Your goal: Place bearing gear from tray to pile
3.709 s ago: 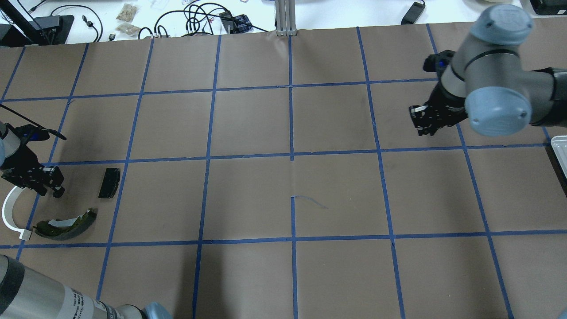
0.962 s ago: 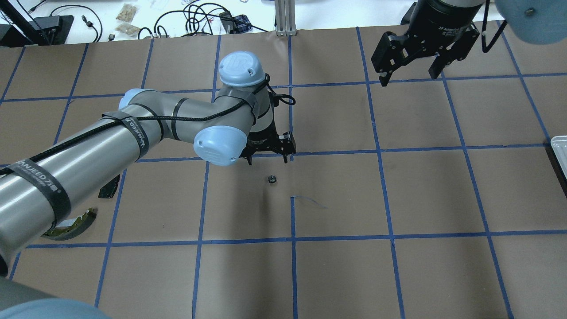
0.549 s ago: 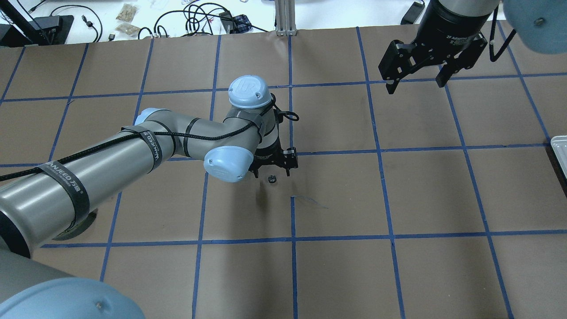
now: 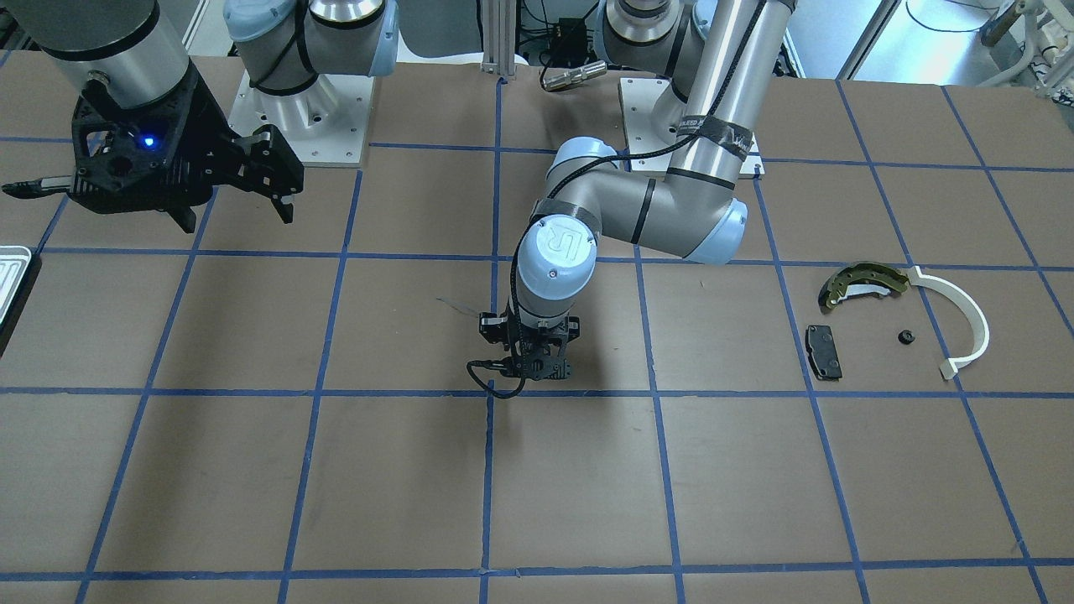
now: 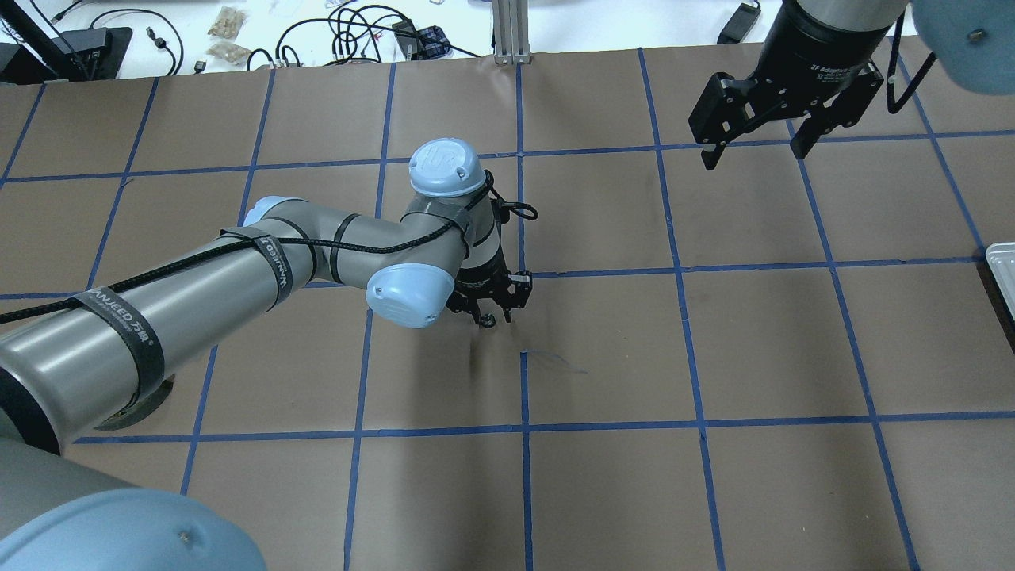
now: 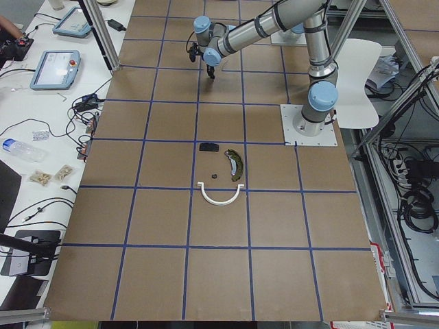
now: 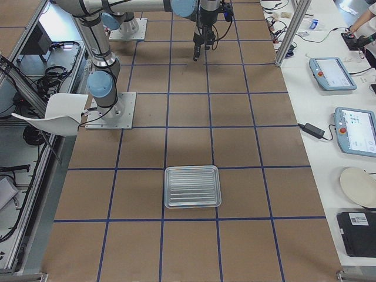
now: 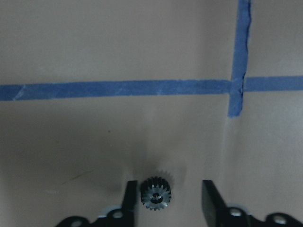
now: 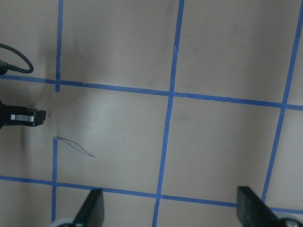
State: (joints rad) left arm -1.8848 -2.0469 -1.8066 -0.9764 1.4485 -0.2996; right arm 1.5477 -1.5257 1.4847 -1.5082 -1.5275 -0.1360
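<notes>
The bearing gear (image 8: 155, 193), small, dark and toothed, lies on the brown paper at the table's middle (image 5: 488, 319). My left gripper (image 8: 168, 198) is open and low around it, one finger on each side, the left finger close to the teeth. In the front view this gripper (image 4: 527, 369) hides the gear. My right gripper (image 5: 753, 151) is open and empty, high over the far right. The tray (image 7: 192, 187) looks empty. The pile holds a brake shoe (image 4: 860, 281), a brake pad (image 4: 824, 351), a white half-ring (image 4: 965, 323) and another small gear (image 4: 905, 337).
The table is brown paper with a blue tape grid (image 5: 522, 274). My left arm (image 5: 238, 277) stretches from the pile side to the middle and hides most of the pile in the overhead view. The tray's edge (image 5: 1001, 262) shows at the right border.
My left arm swung from the pile to the table's middle and lowered until its fingers straddle the gear. My right gripper rose, opened wide and drifted slightly left.
</notes>
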